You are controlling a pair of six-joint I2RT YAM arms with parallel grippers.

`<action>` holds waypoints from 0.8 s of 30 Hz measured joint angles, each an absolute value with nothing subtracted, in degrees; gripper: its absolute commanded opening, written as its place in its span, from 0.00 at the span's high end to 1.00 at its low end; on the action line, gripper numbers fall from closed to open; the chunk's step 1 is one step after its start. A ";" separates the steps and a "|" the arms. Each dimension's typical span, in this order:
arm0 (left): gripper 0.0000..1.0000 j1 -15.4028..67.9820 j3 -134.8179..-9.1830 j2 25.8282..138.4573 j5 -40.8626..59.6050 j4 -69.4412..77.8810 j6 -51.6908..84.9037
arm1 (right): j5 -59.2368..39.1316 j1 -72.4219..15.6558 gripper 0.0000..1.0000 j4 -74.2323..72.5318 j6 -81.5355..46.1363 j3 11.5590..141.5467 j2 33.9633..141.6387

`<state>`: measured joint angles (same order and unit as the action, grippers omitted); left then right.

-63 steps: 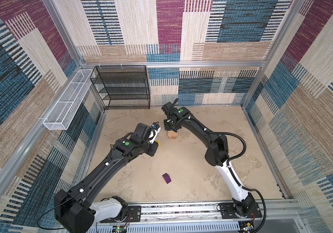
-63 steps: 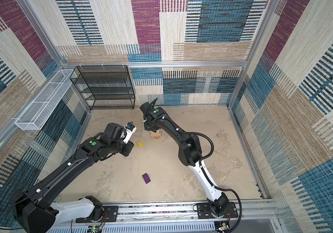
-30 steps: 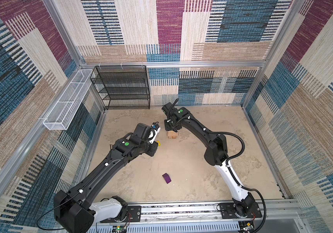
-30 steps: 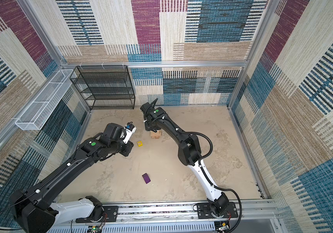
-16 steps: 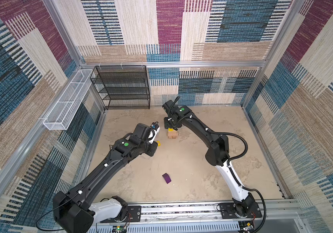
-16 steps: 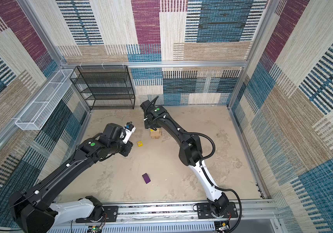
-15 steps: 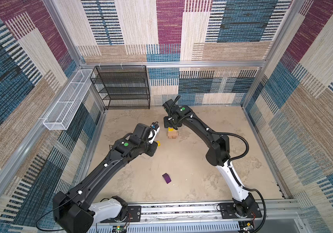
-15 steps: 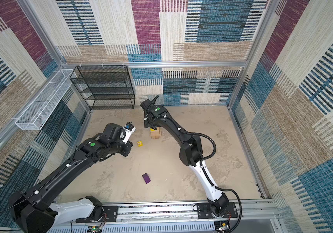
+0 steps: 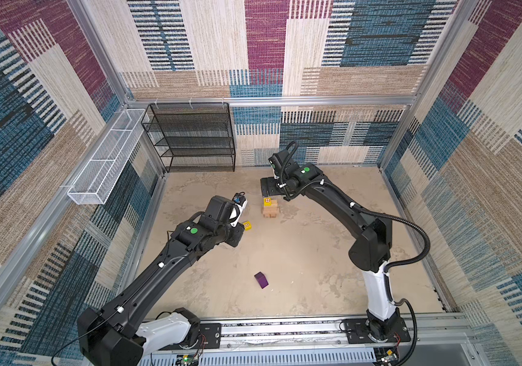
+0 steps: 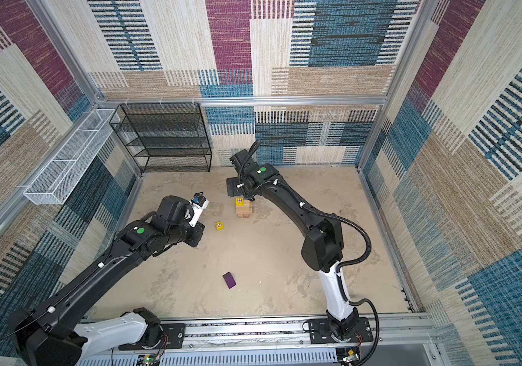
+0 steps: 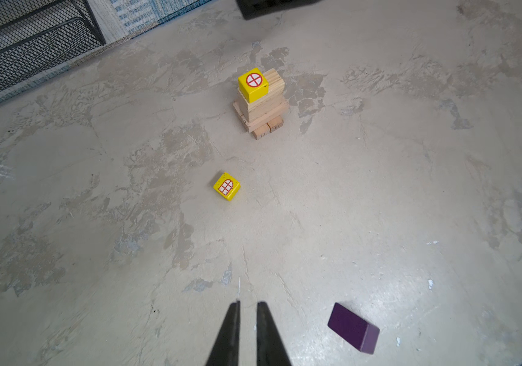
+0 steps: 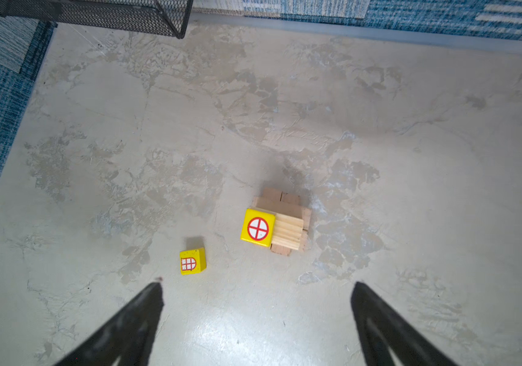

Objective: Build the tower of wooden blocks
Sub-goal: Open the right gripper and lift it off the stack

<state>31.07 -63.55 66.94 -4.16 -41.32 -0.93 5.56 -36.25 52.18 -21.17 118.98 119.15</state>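
- The purple block (image 9: 261,280) lies on its side on the worktop (image 9: 300,253), nearest my bases and well apart from the other blocks.
- My left hand (image 11: 249,304) is all but closed, with only a thin gap between the fingers and nothing in it. It hangs above the worktop and touches no block. In its wrist view the purple block lies off to one side of the fingertips.
- The loose cube (image 9: 247,225) is yellow and sits alone on the worktop, its arched-window face turned up. It is near the tower but apart from it, on the tower's left in both top views, just past my left wrist.
- The tower (image 9: 270,210) stands toward the back of the worktop, near the middle. It is a short stack of tan bricks in crossed layers.
- The top cube (image 12: 258,228), yellow with a red crossed circle facing up, rests on one end of the tower's upper bricks.
- My right hand (image 12: 257,285) is spread wide and holds nothing. It is up off the worktop close to the tower and clear of it. In its wrist view the tower and the loose cube both lie just ahead of the fingertips.
- A black mesh rack (image 9: 194,139) stands against the back wall, left of the tower.
- A white wire basket (image 9: 104,161) hangs on the left wall.
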 measured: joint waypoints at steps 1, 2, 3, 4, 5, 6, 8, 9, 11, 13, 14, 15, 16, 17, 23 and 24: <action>0.86 30.98 -63.53 66.85 -4.19 -41.32 -0.93 | 5.15 -35.44 0.51 50.57 -21.17 116.03 118.13; 0.87 30.96 -63.48 66.72 -4.32 -41.32 -0.93 | 4.56 -34.87 0.63 49.15 -21.17 113.45 117.30; 0.87 30.87 -63.44 66.61 -4.32 -41.32 -0.93 | 3.40 -34.13 0.75 47.83 -21.17 110.67 116.42; 0.88 30.87 -63.40 66.52 -4.34 -41.30 -0.93 | 3.29 -33.71 0.83 47.00 -21.06 108.97 115.85; 0.88 30.87 -63.31 66.52 -4.34 -41.25 -0.93 | 2.72 -33.39 0.93 45.89 -20.97 107.22 115.28; 0.89 30.87 -63.24 66.52 -4.34 -41.23 -0.93 | 1.98 -33.32 1.00 44.73 -20.95 106.00 114.89; 0.91 30.87 -63.20 66.54 -4.32 -41.21 -0.91 | 0.56 -33.36 1.00 42.76 -20.84 104.55 114.67; 0.92 30.87 -63.20 66.54 -4.32 -41.12 -0.91 | 0.01 -33.36 1.00 41.85 -20.75 104.09 114.69; 0.93 30.87 -63.20 66.67 -4.32 -41.12 -0.91 | -0.60 -33.32 1.00 40.75 -20.69 103.53 115.11; 0.94 30.87 -63.20 66.72 -4.32 -41.12 -0.91 | -1.50 -33.12 1.00 39.46 -20.51 103.44 116.03; 0.94 30.87 -63.20 66.72 -4.32 -41.12 -0.91 | -1.54 -32.99 1.00 39.07 -20.51 103.42 116.55; 0.95 30.87 -63.20 66.72 -4.32 -41.12 -0.91 | -1.67 -32.91 1.00 38.74 -20.51 103.39 117.05; 0.95 30.87 -63.20 66.72 -4.32 -41.12 -0.91 | -2.00 -32.84 1.00 38.48 -20.51 103.37 117.47; 0.96 30.87 -63.20 66.72 -4.32 -41.12 -0.91 | -2.44 -32.64 1.00 38.22 -20.49 103.37 117.91; 0.98 30.85 -63.20 66.67 -4.34 -41.12 -1.10 | -4.14 -32.25 1.00 37.36 -20.64 104.25 120.77; 0.98 30.76 -63.20 66.67 -4.34 -41.12 -1.13 | -4.43 -32.23 1.00 37.34 -20.64 104.49 121.12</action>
<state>30.76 -63.20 66.67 -4.34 -41.12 -1.13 -4.43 -32.23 37.34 -20.64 104.49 121.12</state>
